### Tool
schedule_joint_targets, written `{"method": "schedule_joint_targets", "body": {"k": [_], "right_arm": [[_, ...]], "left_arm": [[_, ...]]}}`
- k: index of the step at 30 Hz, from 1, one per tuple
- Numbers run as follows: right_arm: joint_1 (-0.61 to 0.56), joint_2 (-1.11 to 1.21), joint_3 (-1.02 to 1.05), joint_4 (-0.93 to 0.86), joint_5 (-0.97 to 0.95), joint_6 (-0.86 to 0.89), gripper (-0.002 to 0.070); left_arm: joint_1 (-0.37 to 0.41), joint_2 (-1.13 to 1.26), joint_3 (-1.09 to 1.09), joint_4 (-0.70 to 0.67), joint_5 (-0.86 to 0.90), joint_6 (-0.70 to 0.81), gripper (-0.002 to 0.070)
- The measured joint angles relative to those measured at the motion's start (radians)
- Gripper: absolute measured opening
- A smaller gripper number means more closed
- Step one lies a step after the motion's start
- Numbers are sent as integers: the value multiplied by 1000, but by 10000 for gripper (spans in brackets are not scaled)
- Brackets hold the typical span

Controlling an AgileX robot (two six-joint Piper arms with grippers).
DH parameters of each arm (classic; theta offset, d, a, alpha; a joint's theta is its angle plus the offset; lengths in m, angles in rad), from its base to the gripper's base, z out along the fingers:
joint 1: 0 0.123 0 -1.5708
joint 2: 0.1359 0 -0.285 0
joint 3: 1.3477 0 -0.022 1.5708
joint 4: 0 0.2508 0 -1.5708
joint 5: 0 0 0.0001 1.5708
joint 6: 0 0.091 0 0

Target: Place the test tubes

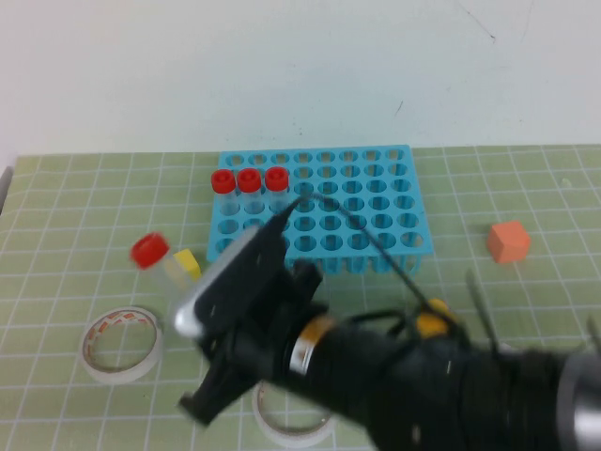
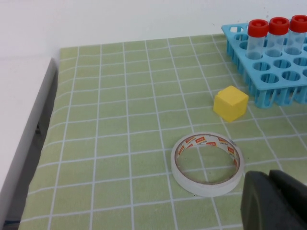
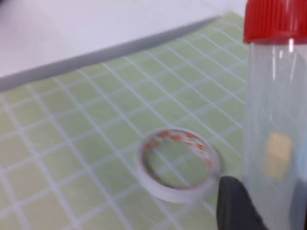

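Tube point(image 1: 161, 257) tilted cap-left, in right pincer point(image 3: 276, 206), left pincer point(image 2: 272, 194) beside tape point(image 2: 207, 163)

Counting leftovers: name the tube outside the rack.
The tube in the right gripper, left of the rack; three others stand racked. Left gripper, shut, by a tape roll.

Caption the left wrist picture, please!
Left tool, shut, by a tape roll; yellow block and blue rack with three red-capped tubes behind; right tool, over the mat, grips another tube.
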Motion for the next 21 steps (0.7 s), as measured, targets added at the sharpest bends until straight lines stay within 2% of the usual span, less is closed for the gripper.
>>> {"method": "schedule_joint_targets", "body": {"k": [3,6,7,10,12,17,19,21], "right_arm": [[82,0,53,0,-127,13,235],[149,0,66,0,-215,19,235],[182,-2,69,-6,-251,20,235],[205,-3,69,-10,-281,26,235],[209,-3,69,-10,-282,65,235],[208,-3,69,-32,-282,168,235],[208,-3,69,-74,-282,180,235],[208,-3,69,-129,-282,181,235]], "left_arm": [[0,0,0,-3,-4,0,-1],[0,0,0,-68,-22,23,-1],[-4,0,0,-166,-36,93,5],[-27,0,0,-342,-49,270,54],[-38,0,0,-499,-53,380,115],[-47,0,0,-860,-73,629,332],[-47,0,0,-949,-93,707,392],[-47,0,0,-1030,-122,757,423]]}}
